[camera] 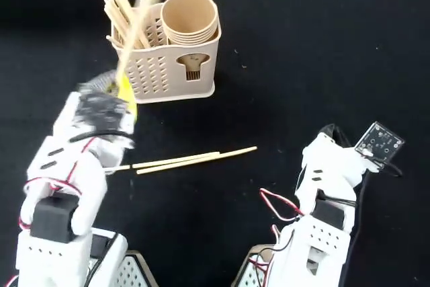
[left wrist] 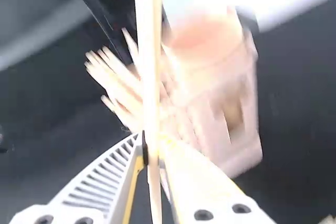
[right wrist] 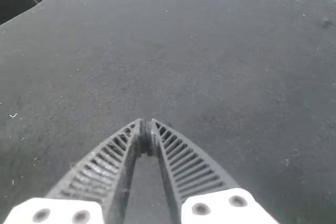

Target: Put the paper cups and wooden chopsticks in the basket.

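Left tool [left wrist: 150, 149] around a chopstick [left wrist: 147, 51] by the basket [camera: 168, 75] (cups [camera: 190, 15] inside)

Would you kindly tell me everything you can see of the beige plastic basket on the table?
The beige plastic basket stands upright on the black cloth-covered table. Its walls are pierced with rows of small holes, plus one larger cutout in front. One compartment holds a bundle of wooden chopsticks, the other a nested stack of paper cups. A single wooden chopstick clamped in the jaws of the left gripper slants over the chopstick side; whether it touches the basket is unclear.
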